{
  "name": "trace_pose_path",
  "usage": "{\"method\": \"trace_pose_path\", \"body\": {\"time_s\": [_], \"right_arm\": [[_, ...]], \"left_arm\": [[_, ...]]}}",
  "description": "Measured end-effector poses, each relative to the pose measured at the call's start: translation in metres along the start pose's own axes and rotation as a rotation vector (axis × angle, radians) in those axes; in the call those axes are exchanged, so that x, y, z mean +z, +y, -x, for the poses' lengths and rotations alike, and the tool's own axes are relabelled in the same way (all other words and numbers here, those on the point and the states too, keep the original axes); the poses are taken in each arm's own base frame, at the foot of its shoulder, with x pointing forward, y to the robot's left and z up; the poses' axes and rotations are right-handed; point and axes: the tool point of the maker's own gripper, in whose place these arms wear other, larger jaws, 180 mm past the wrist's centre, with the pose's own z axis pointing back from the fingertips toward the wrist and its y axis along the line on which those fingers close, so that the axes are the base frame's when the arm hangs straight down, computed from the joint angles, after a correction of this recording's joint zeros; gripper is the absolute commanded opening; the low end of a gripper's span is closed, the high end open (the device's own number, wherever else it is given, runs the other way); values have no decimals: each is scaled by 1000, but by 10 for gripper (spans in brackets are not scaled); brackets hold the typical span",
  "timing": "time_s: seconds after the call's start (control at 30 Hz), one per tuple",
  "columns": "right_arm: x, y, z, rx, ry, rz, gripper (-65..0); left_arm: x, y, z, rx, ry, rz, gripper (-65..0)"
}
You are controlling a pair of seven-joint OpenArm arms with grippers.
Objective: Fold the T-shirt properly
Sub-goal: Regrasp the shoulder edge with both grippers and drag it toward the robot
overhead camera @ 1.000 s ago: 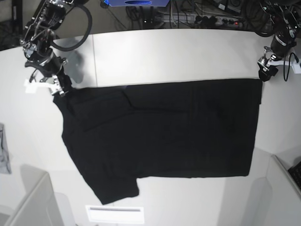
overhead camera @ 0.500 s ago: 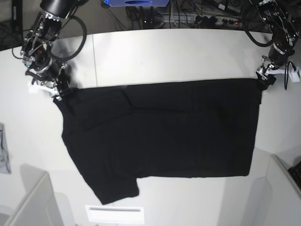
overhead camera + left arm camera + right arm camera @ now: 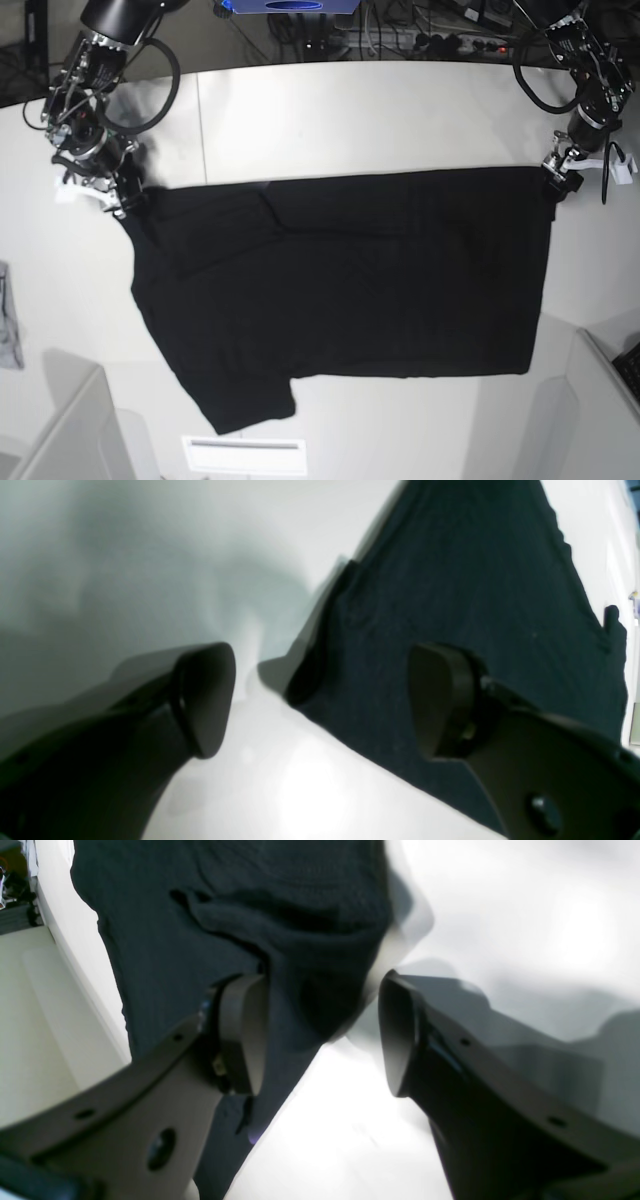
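Two black robot hands sit at the far corners of a large black short-sleeved cloth T-shirt [image 3: 340, 290], which lies spread flat, plain side up, on the white tabletop [image 3: 350, 110]. In the base view the shirt covers most of the middle of the tabletop, one sleeve reaching toward the near edge and the straight hem on that view's right.

At that right-hand far corner is the left hand [image 3: 557, 185]. Its wrist view shows the left hand [image 3: 320, 700] released, its two dark pads well apart; the shirt corner [image 3: 320, 680] lies on the tabletop between them, with no pad touching it.

On the other side of the base view, the right hand [image 3: 125, 198] is at the shirt's opposite far corner. Its wrist view shows the right hand [image 3: 320, 1035] also spread wide, a rumpled fold of black fabric [image 3: 310, 965] lying between the pads; whether the cloth touches the inner pad [image 3: 245, 1030] cannot be told.

A small grey cloth piece [image 3: 8, 330] lies at the tabletop's edge, well apart from the shirt. A white label strip [image 3: 245, 455] sits near the front edge, just beyond the sleeve.
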Motion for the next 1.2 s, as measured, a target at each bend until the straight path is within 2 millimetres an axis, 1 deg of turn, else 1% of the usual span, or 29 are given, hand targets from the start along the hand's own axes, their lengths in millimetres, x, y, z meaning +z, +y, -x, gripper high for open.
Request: {"method": "trace_pose_path", "body": {"time_s": [0.2,0.23,0.27,0.3,0.47,0.57,0.63,0.7,0.77,0.8,1.0,1.13,1.2], "right_arm": [[-5,2,-5,-8,3,-5,-315],[-6,2,-6,-9,3,-4,-315],[-7,2,-7,-11,4,-3,-315],[-7,2,-7,-12,6,-3,-315],[-9,5,-9,-13,0,-9,-317],[-9,5,-9,-13,0,-9,-321],[-9,4,-10,-11,-3,-6,-375],[-9,2,-10,-6,-4,4,-471],[-10,-1,-8,-8,1,15,-590],[-10,-3,-8,-6,2,24,-650],[-9,-4,-8,-6,5,27,-650],[-7,-8,-15,6,-3,38,-650],[-6,-9,-14,5,1,41,-650]], "left_arm": [[-5,-2,-1,17,-4,10,-135],[-5,-2,-1,17,-5,10,-138],[-5,-2,-1,17,-5,10,-155],[-5,-1,-1,18,-3,9,-181],[-8,0,2,27,8,2,-378],[-15,-2,10,25,36,10,-454],[-19,-7,16,16,57,23,-504],[-22,-12,20,8,73,31,-571],[-24,-14,24,5,83,35,-650],[-24,-14,25,4,85,37,-650],[-24,-14,25,4,86,36,-650],[-19,-7,17,-28,96,14,-650],[-18,-4,16,-36,97,8,-650]]}}
